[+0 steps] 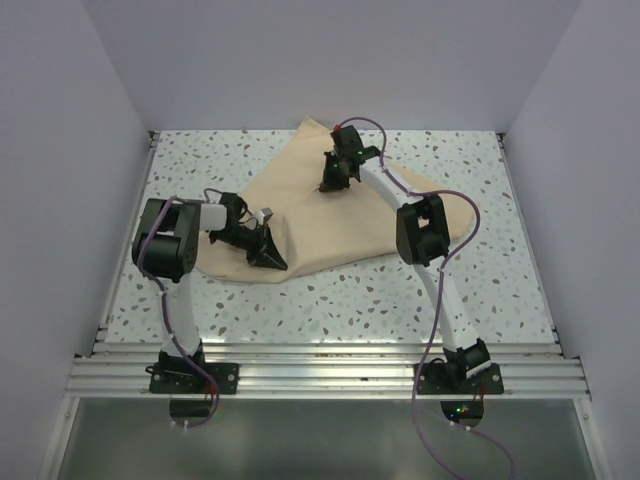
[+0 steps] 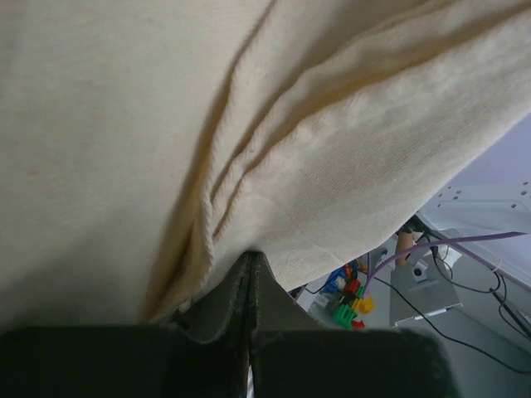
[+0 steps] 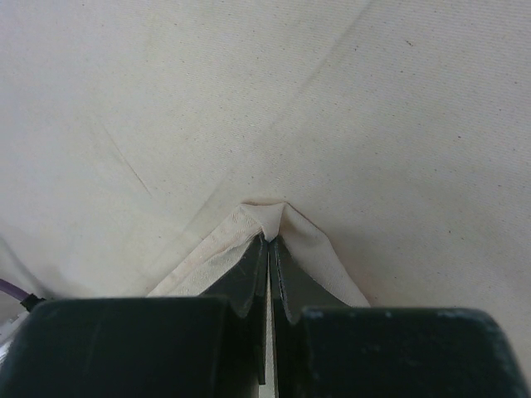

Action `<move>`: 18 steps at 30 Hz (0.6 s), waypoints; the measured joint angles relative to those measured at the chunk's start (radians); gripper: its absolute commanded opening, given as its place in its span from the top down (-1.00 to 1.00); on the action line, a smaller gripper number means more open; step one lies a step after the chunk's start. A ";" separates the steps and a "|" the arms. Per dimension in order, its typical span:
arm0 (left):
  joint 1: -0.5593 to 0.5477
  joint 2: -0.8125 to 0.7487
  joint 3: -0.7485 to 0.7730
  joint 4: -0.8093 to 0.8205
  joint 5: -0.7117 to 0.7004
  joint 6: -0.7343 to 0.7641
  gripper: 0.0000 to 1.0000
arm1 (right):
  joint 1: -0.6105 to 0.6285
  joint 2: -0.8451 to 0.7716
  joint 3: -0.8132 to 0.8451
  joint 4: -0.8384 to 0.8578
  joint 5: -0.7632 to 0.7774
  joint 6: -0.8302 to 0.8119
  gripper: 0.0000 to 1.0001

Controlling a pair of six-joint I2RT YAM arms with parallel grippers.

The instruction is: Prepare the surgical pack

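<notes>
The tan-beige wrap sheet (image 1: 330, 215) lies partly folded on the speckled table. My left gripper (image 1: 268, 258) is shut on the sheet's near left edge; in the left wrist view the cloth (image 2: 207, 133) hangs in folds from the closed fingertips (image 2: 249, 259). My right gripper (image 1: 330, 183) is shut on a corner of the sheet over its middle; in the right wrist view the pinched corner (image 3: 270, 217) peaks at the closed fingertips (image 3: 270, 240). The metal tray and gauze are hidden.
The speckled table (image 1: 330, 300) has white walls on three sides and a metal rail (image 1: 320, 370) at the near edge. Purple cables (image 1: 430, 330) run along the right arm.
</notes>
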 measured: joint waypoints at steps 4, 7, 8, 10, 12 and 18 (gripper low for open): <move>0.002 0.011 0.039 -0.076 -0.023 0.023 0.95 | 0.000 0.002 0.004 -0.002 -0.001 0.000 1.00; 0.003 -0.018 0.072 -0.134 -0.102 0.041 0.95 | 0.000 0.002 0.004 -0.001 -0.001 0.000 1.00; 0.004 -0.025 0.088 -0.147 -0.125 0.047 0.94 | 0.000 0.002 0.004 -0.001 -0.001 0.000 1.00; 0.007 -0.041 0.131 -0.165 -0.167 0.054 0.91 | 0.000 0.003 0.006 -0.002 -0.001 0.000 0.99; 0.010 -0.066 0.167 -0.171 -0.189 0.058 0.89 | 0.000 0.003 0.006 -0.002 -0.001 0.000 0.99; 0.011 -0.115 0.198 -0.161 -0.175 0.057 0.87 | 0.000 0.003 0.007 -0.002 -0.002 0.000 0.69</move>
